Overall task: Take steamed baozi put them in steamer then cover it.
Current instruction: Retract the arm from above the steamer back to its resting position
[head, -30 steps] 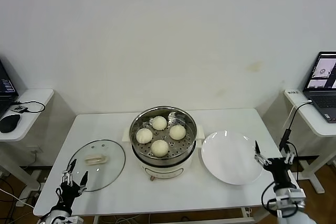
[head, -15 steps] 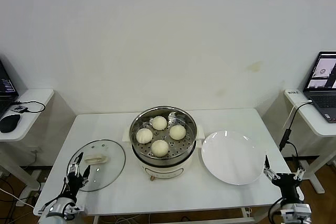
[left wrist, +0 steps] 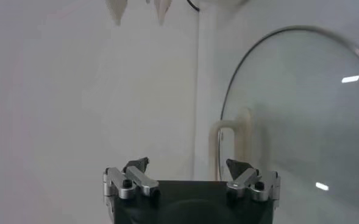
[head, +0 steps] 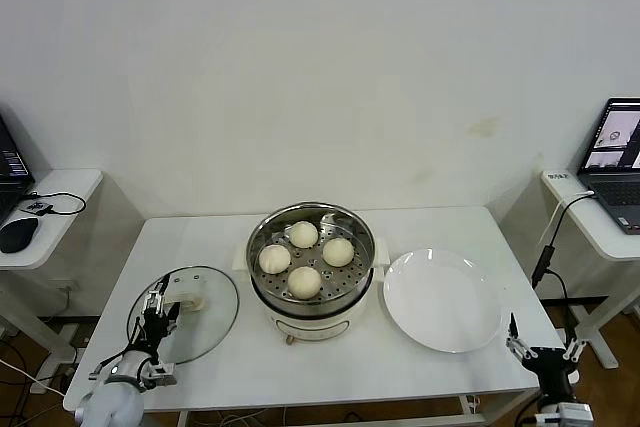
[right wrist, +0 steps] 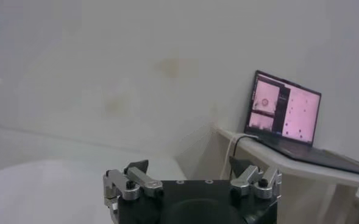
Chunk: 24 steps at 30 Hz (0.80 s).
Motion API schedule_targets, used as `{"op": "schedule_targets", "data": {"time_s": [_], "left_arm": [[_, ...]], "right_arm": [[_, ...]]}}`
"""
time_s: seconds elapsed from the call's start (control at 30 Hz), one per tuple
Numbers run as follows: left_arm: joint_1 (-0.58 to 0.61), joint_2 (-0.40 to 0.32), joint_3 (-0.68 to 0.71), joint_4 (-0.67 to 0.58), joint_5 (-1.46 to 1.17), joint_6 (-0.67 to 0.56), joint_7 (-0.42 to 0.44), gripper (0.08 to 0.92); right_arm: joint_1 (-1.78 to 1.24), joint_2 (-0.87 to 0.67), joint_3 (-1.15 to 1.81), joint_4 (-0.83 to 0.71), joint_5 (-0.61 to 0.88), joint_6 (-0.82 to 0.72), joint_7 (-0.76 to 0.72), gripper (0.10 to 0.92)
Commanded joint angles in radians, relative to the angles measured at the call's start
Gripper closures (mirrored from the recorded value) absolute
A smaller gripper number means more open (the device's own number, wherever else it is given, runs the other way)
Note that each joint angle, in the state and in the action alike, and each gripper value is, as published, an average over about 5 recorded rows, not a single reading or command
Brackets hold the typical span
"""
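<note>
Four steamed baozi (head: 305,257), smooth, round and cream-white, sit upright in a loose diamond on the perforated steel tray inside the steamer (head: 311,275). The steamer is a round, shiny stainless pot on a cream-white base, uncovered. It stands well apart from the left gripper's fingers (head: 158,309) and farther still from the right gripper's fingers (head: 514,332), lying between them.
</note>
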Motion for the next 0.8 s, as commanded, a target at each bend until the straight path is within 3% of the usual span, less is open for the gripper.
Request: {"op": "schedule_targets", "data": {"time_s": [0.03,0.27,0.57,0.8], "left_arm": [[-0.089,0.007,0.029,0.085,0.003,0.006,0.009,0.177],[-0.096,0.007,0.037,0.098,-0.001,0.009,0.023,0.21],[-0.095,0.002,0.038,0.116,0.0,0.008,0.02,0.459],[-0.076,0.0,0.025,0.1,-0.024,-0.001,-0.048,0.667]], "right_arm": [[-0.005,0.009,0.007,-0.008,-0.011,0.004,0.0,0.203],[-0.002,0.012,-0.002,-0.016,-0.018,0.005,0.0,0.203],[0.002,0.011,-0.01,-0.026,-0.022,0.007,0.0,0.203],[0.006,0.01,-0.014,-0.033,-0.022,0.01,0.001,0.203]]}}
